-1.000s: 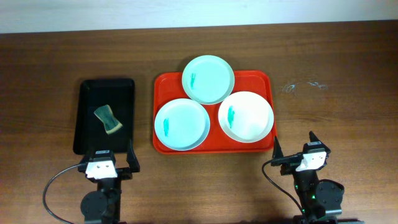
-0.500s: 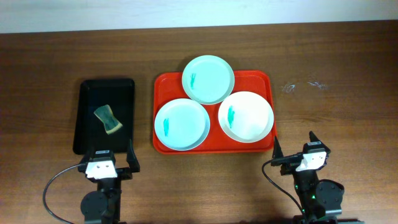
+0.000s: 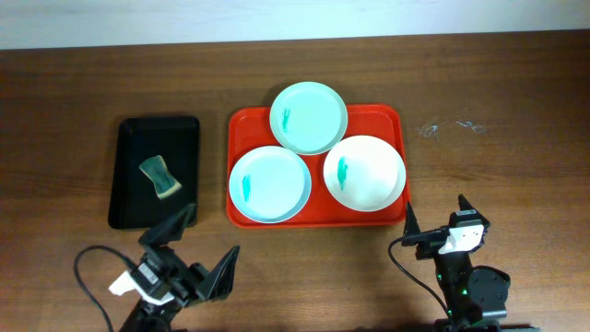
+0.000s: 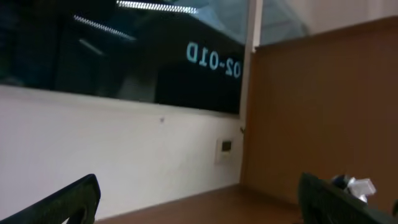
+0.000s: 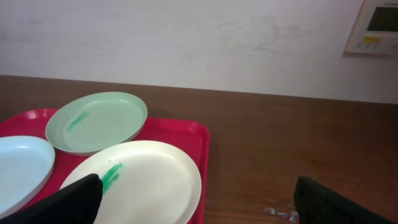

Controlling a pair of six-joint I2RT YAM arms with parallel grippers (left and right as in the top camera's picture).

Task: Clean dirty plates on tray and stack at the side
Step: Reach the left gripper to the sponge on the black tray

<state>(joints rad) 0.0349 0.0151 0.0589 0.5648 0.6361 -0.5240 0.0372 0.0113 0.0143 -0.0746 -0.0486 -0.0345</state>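
The red tray [image 3: 387, 118] holds three plates, each with a teal smear: a mint one [image 3: 309, 117] at the back, a pale one [image 3: 269, 184] front left, a white one [image 3: 364, 172] front right. In the right wrist view the tray [image 5: 186, 132], mint plate [image 5: 97, 121] and white plate [image 5: 146, 180] show. My left gripper [image 3: 201, 243] is open and empty near the table's front edge, turned to the right. My right gripper [image 3: 437, 216] is open and empty, in front of the tray's right corner. The left wrist view shows walls, a dark window and table; its gripper [image 4: 199, 200] is open.
A black tray [image 3: 129, 148] at the left holds a green and yellow sponge [image 3: 160, 177]. A whitish smudge [image 3: 452, 128] marks the wood right of the red tray. A pale blue plate edge [image 5: 18, 171] shows at the right wrist view's left.
My left arm has swung and tilted, its gripper now pointing to the right and forward. The right arm and the plates have not moved.
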